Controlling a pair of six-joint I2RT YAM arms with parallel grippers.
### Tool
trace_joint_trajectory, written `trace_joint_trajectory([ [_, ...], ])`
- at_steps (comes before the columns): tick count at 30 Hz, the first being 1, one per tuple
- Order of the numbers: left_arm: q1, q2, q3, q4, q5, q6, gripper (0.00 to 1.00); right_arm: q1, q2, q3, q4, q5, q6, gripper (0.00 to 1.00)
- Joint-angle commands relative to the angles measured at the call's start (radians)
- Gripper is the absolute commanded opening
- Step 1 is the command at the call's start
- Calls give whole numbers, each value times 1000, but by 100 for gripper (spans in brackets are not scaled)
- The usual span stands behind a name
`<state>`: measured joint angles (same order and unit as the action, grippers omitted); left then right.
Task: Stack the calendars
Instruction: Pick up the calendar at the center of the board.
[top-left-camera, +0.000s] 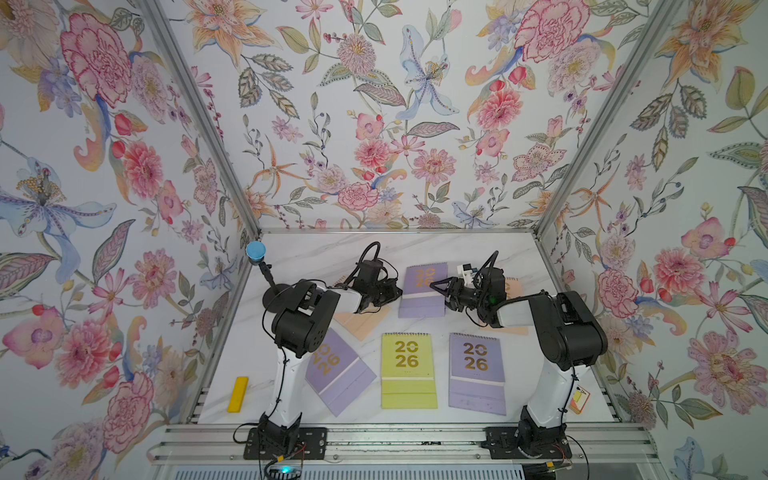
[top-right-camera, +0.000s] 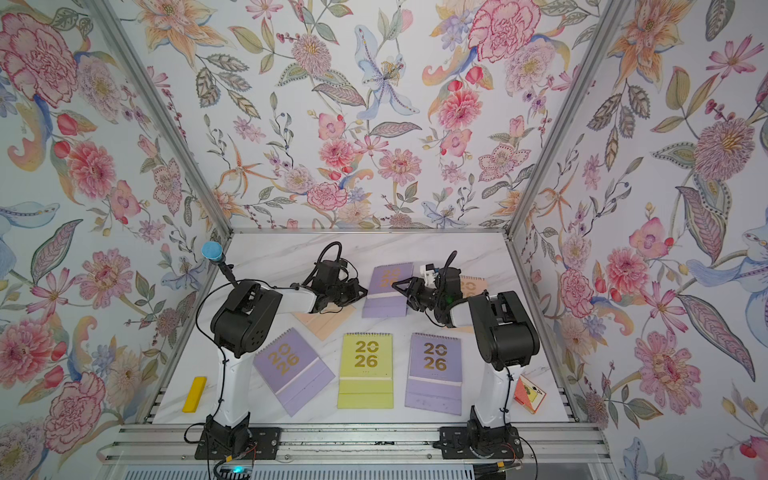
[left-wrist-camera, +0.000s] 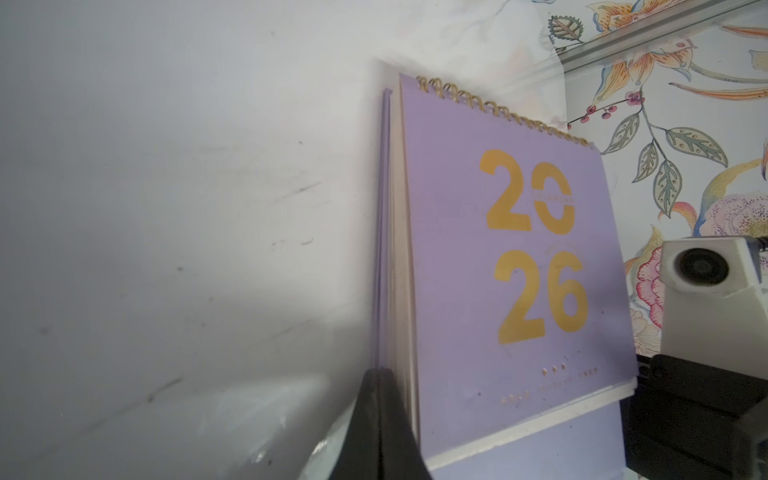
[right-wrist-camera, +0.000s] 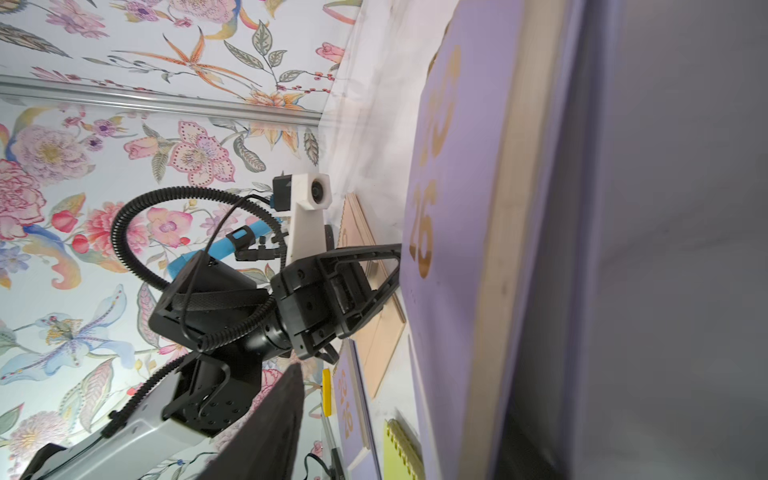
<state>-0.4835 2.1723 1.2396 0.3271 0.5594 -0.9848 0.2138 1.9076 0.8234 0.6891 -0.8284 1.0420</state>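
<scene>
A lilac calendar (top-left-camera: 422, 305) (left-wrist-camera: 478, 270) (right-wrist-camera: 453, 232) lies at the back centre, between both grippers. My left gripper (top-left-camera: 398, 291) (left-wrist-camera: 380, 374) is shut, its tips against the calendar's left edge. My right gripper (top-left-camera: 436, 289) (right-wrist-camera: 415, 374) is open and straddles the calendar's right edge, one finger (right-wrist-camera: 274, 419) still apart from the cover. In both top views a peach calendar (top-left-camera: 361, 324) lies partly under the left arm and another peach calendar (top-left-camera: 513, 286) partly under the right arm. Along the front lie a tilted lilac calendar (top-left-camera: 338, 374), a yellow-green calendar (top-left-camera: 407, 374) and a lilac calendar (top-left-camera: 476, 374).
A small yellow bar (top-left-camera: 237, 394) lies at the front left. An orange-red card box (top-left-camera: 579, 400) sits at the front right by the wall. A blue-capped stand (top-left-camera: 255, 251) rises at the back left corner. Flowered walls close in three sides.
</scene>
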Motion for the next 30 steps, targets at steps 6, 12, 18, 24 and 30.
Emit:
trace_joint_trajectory([
  [6, -15, -23, -15, -21, 60, 3, 0, -2, -57, 4, -116, 52, -89, 47],
  [12, -6, -47, -20, 9, 78, -17, 0, -8, -62, -7, -92, 45, -81, 28],
  [18, 14, -98, -14, 25, 90, -38, 15, -20, -75, -29, -51, 30, -59, 12],
  [24, 40, -159, -29, 49, 101, -55, 38, -27, -122, -48, -49, 13, -49, 10],
  [30, 51, -203, -88, 207, 160, -131, 59, -42, -186, -108, 39, -22, 30, 9],
])
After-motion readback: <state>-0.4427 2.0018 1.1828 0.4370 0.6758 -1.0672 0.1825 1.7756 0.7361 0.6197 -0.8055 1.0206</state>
